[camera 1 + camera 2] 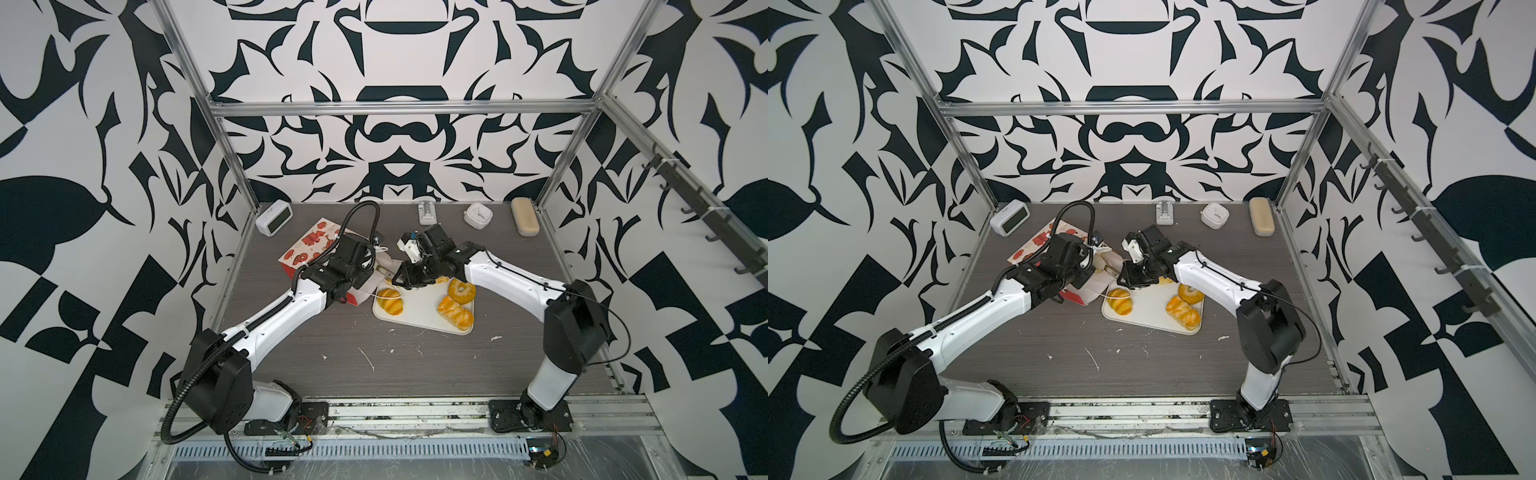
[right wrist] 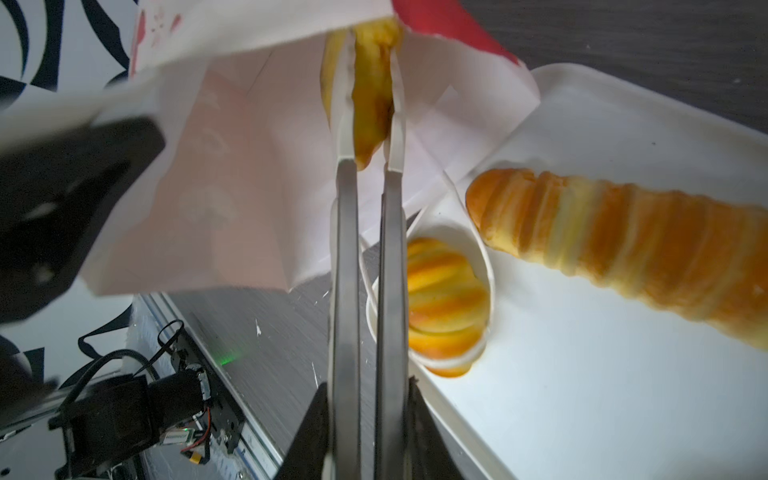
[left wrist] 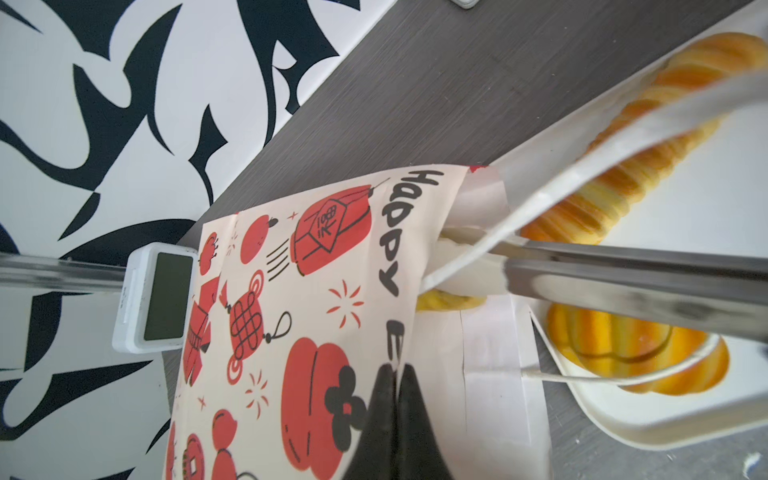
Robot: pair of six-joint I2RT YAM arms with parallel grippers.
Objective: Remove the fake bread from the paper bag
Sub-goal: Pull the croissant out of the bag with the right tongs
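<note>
The paper bag (image 1: 309, 249) (image 1: 1038, 245) lies on its side, mouth toward the white tray (image 1: 419, 309). My left gripper (image 3: 395, 370) is shut on the bag's upper rim (image 3: 316, 291). My right gripper (image 2: 368, 386) is shut on metal tongs (image 2: 347, 249) whose white tips pinch a yellow piece of fake bread (image 2: 372, 95) in the bag's mouth. On the tray lie a croissant (image 1: 390, 302) (image 2: 444, 299), a ring bagel (image 1: 461, 291) and a long striped loaf (image 1: 455, 311) (image 2: 623, 249). A white cord handle loops round the croissant.
Along the back wall stand a digital clock (image 1: 274, 217), a small metal fitting (image 1: 427, 212), a white timer (image 1: 478, 215) and a beige oblong case (image 1: 524, 216). Aluminium frame posts stand at the table's corners. Small white scraps dot the near tabletop.
</note>
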